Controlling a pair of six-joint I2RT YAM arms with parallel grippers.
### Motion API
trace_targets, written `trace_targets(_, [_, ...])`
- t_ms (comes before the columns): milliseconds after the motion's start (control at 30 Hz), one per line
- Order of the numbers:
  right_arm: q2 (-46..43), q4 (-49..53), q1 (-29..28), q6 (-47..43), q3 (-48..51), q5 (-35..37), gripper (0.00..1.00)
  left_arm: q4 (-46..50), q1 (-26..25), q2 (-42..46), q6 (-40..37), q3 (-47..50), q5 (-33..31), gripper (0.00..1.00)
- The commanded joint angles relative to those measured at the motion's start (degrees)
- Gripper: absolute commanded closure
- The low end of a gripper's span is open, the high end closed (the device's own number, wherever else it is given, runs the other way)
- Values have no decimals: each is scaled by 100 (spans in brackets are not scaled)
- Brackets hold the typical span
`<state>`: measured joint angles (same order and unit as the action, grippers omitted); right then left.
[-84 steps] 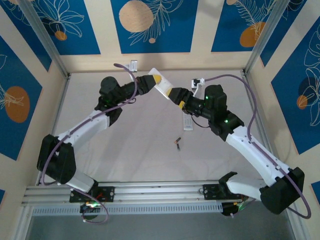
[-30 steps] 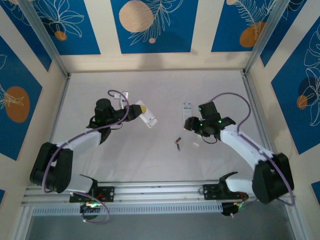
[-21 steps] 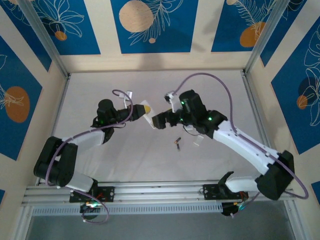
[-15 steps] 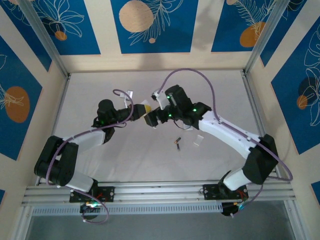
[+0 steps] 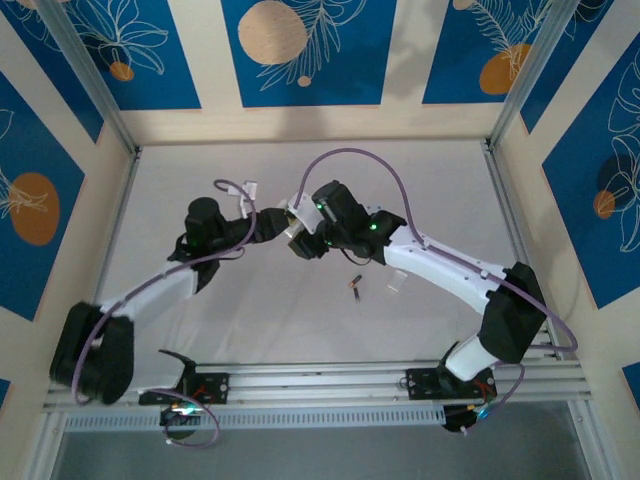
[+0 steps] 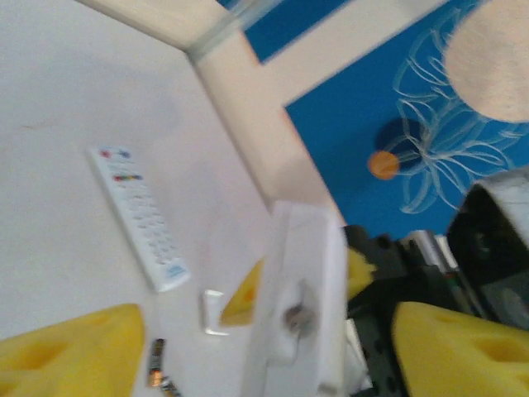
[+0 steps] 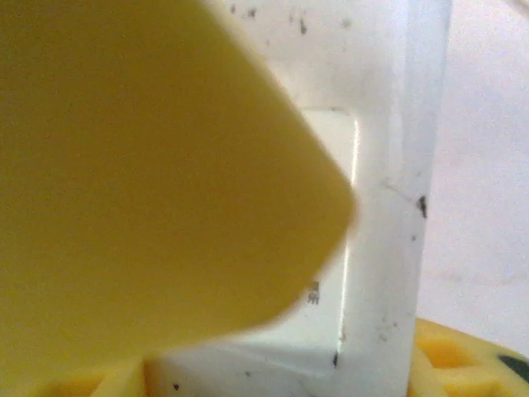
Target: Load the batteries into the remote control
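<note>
Two grippers meet mid-table: right gripper (image 5: 299, 240) clamps the remote (image 6: 302, 273); left gripper (image 5: 272, 224) stands wide open, gripping nothing; batteries (image 5: 355, 285) lie apart.

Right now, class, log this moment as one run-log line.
left claw: open, straddling remote | right claw: shut on remote | batteries: on table, not loaded | second remote: flat on table

In the right wrist view a blurred yellow finger pad (image 7: 149, 165) hides most of the white remote (image 7: 388, 149), which runs off the top and bottom edges. From above, the batteries (image 5: 355, 285) are small, but two can be made out.
</note>
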<state>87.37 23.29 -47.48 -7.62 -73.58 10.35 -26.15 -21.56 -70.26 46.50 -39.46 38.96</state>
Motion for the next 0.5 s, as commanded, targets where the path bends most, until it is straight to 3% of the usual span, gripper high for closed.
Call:
trace_targets(0, [34,165,186,-1000,106,-272,64,2331,-59,1278,-2390,-599,-1390,7])
trace_targets(100, [340,481,356,-1253,-105,-1085,64,3603,-51,2264,-3746,-687,-2574,0])
trace_targets(200, [865,691,445,-1164,-477,-1450,65,4380,-42,3033,-4713,-668,-3313,0])
trace_targets(333, [1640,1063,388,-1396,-874,-1932,65,5016,-42,3614,-6039,-566,-3154,0])
trace_targets(467, [2480,1583,248,-1819,-1399,-1827,63,5274,-47,3883,-7116,-235,-2623,0])
